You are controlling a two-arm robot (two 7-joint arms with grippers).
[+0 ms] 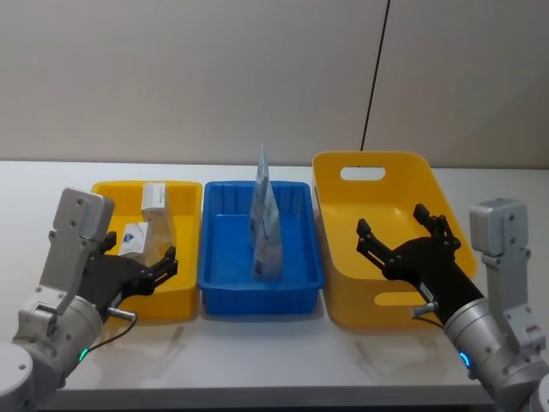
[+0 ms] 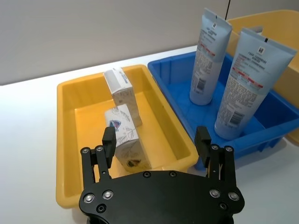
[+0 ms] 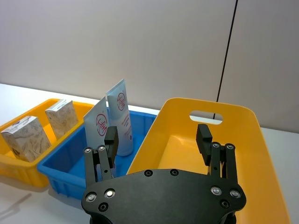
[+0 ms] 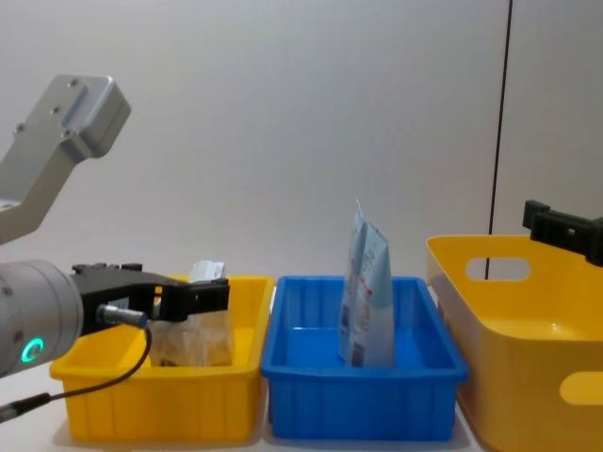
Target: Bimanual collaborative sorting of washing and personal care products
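Jaws, left gripper point(image 1: 163, 268) point(image 2: 155, 140) point(image 4: 203, 294): spread wide, nothing held; hovers over the near end of the small yellow tray point(image 1: 189, 215).
Small yellow tray, contents: two whitish packs printed with grey leaves, standing on end, long axis about vertical, one behind the other along the tray.
Near pack point(image 1: 137, 239) point(image 2: 125, 135) point(image 3: 25, 137): just ahead of the left fingertips and in line with the gap between them, closer to one finger, not gripped; a blue mark on its upper face, wording too small to read.
Far pack point(image 1: 154, 199) point(image 2: 122, 92) point(image 3: 62, 116): beyond the near pack, white top with small print.
Blue tray point(image 1: 223, 249), contents: two pale-blue pouches point(image 1: 266, 223) point(image 4: 367, 301), upright, long axis vertical, flat sealed edge uppermost, narrowing toward the base, close together.
Pouch labels: red band and barcode on the side facing the left wrist point(image 2: 209, 56) point(image 2: 245, 84); round red emblem on the other side point(image 3: 120, 116) point(image 3: 99, 123); text not legible.
Large yellow bin point(image 1: 412, 184): handle slot in the far wall.
Jaws, right gripper point(image 1: 393, 225) point(image 3: 157, 135): spread wide, nothing held; hovers over the large yellow bin, well apart from the pouches.
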